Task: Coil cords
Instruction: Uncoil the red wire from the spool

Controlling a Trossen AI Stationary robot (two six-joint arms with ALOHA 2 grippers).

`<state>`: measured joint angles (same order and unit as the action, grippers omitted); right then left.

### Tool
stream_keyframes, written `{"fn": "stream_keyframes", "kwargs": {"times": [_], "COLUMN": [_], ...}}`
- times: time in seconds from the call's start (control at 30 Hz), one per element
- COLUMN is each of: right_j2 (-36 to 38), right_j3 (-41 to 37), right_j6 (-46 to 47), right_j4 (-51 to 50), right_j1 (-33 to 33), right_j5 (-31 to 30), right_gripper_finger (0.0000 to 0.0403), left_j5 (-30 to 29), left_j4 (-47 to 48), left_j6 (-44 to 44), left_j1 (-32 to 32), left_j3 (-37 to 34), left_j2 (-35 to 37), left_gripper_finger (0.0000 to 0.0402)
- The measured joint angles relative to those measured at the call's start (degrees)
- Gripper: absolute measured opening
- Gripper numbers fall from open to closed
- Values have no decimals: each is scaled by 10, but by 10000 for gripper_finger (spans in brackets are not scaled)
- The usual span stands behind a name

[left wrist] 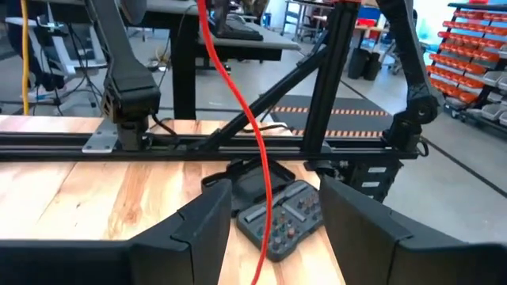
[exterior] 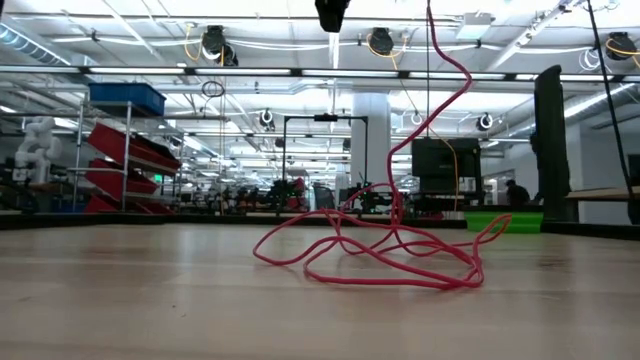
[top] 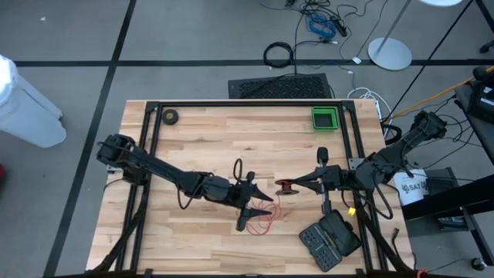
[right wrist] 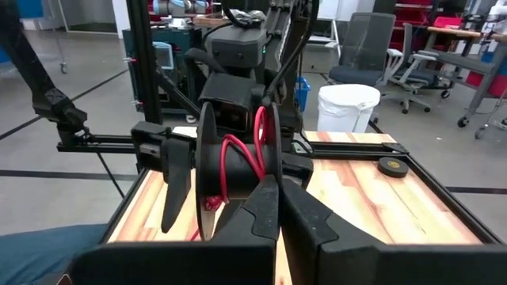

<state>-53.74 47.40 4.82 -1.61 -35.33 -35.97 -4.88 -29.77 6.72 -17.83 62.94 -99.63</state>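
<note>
White bucket (top: 409,188) beside table, partial lettering "SAT"

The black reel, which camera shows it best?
The right wrist view: the black reel sits mid-frame, red cord wound on it, beyond the shut right gripper. The high view shows it tiny; the others don't show it.

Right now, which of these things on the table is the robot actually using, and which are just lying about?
In use:
red cord
black reel
left gripper, open around the cord
right gripper, shut on the reel

Lying about:
green bin
small black roll
bit case
</note>
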Motion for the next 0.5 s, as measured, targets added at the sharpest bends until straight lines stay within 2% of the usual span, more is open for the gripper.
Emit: {"fn": "stream_keyframes", "kwargs": {"times": [0.5], "right_j2": [0], "right_j3": [0], "right_j6": [-1], "right_j4": [0], "right_j1": [0], "right_j5": [0], "right_gripper_finger": [0], "left_j5": [0], "left_j4": [0], "left_j6": [4], "left_j1": [9], "left_j3": [13], "left_j2": [-21], "left_gripper_finger": [199]}}
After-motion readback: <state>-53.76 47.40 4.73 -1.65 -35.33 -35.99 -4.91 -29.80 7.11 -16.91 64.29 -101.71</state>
